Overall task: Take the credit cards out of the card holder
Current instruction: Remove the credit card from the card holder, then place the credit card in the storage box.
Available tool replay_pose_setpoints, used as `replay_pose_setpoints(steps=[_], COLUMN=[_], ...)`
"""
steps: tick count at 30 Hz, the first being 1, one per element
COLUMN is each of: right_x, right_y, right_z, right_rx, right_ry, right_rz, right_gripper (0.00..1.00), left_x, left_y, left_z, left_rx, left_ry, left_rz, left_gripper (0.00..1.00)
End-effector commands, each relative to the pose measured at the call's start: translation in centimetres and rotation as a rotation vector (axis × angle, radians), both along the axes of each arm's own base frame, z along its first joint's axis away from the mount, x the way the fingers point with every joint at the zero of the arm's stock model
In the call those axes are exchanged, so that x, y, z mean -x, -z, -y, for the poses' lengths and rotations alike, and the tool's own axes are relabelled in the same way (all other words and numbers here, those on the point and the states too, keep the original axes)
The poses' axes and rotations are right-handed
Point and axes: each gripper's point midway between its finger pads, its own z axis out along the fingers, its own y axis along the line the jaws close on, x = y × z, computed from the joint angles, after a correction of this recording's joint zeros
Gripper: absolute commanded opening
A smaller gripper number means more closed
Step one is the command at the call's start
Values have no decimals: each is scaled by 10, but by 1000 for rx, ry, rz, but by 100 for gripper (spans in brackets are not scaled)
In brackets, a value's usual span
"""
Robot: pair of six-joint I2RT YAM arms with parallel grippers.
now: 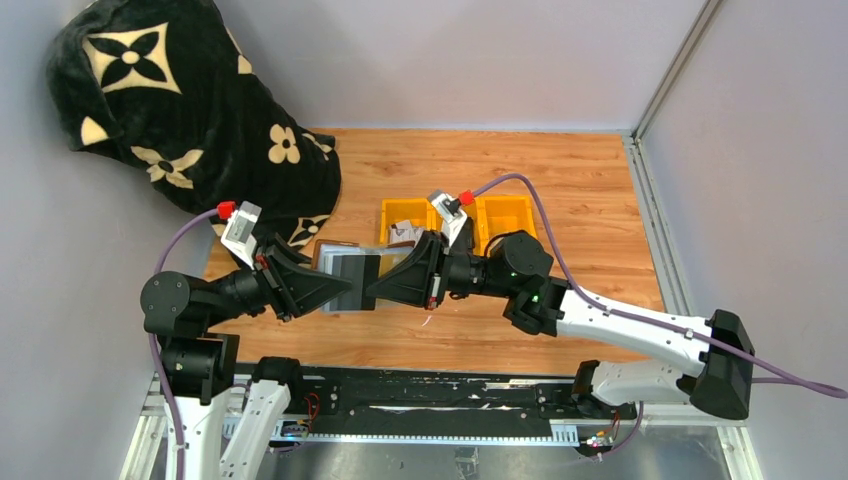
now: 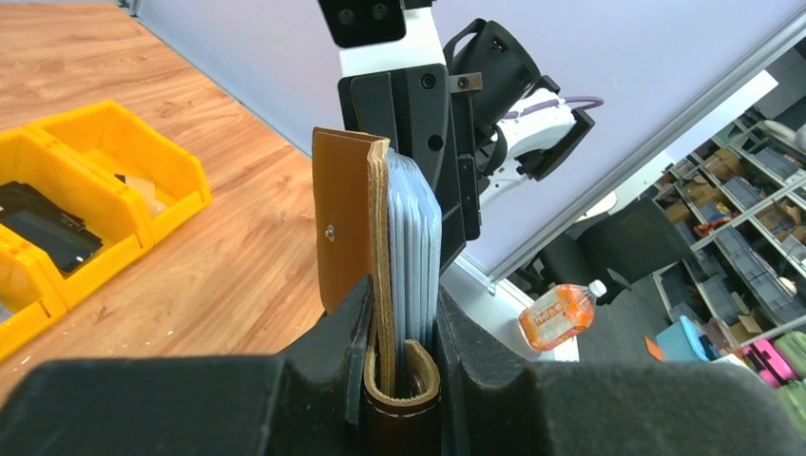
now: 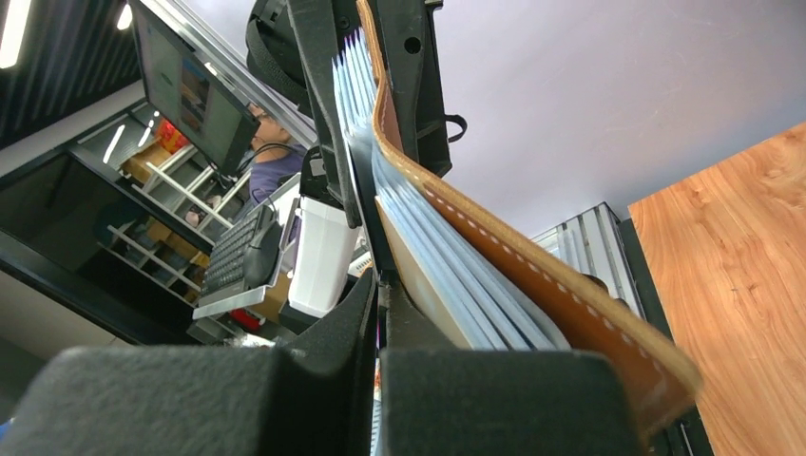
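Brown leather card holder [image 2: 347, 218], grey-blue sleeves [image 2: 413, 247] fanned, clamped in L end effector [image 2: 404, 318]; R end effector [image 3: 378, 304] pinched shut.

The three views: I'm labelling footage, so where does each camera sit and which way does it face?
Top external: above, behind the arms, facing down on the table; both arms show.
Left wrist: on the left arm, facing along its own left gripper at the holder it clamps.
Right wrist: on the right arm, facing up past its own right gripper at the holder.
Shared: all three see the holder.
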Motion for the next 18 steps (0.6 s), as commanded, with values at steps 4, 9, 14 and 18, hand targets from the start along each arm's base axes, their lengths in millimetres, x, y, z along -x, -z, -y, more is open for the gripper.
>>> replay_pose_setpoints(steps=[4,9,14,18], right_x=[-35,-41,-66,-100], right_y=[12,24,52,83], right_z=[29,56,94,127], right_rx=[-49,-18,140,294], right_ry=[131,172,308,455], right_rz=[-72,-50,-51,-100], right_gripper=[0,0,0,0], left_x=[27,14,-7,-30], left_y=[-13,-6,10,20], left_z=[2,0,-6,-17], left_rx=[-33,-67,-135,-206], left_ry=[84,36,-75,-206], left_rz=[95,101,124,158], left_gripper=[0,0,0,0])
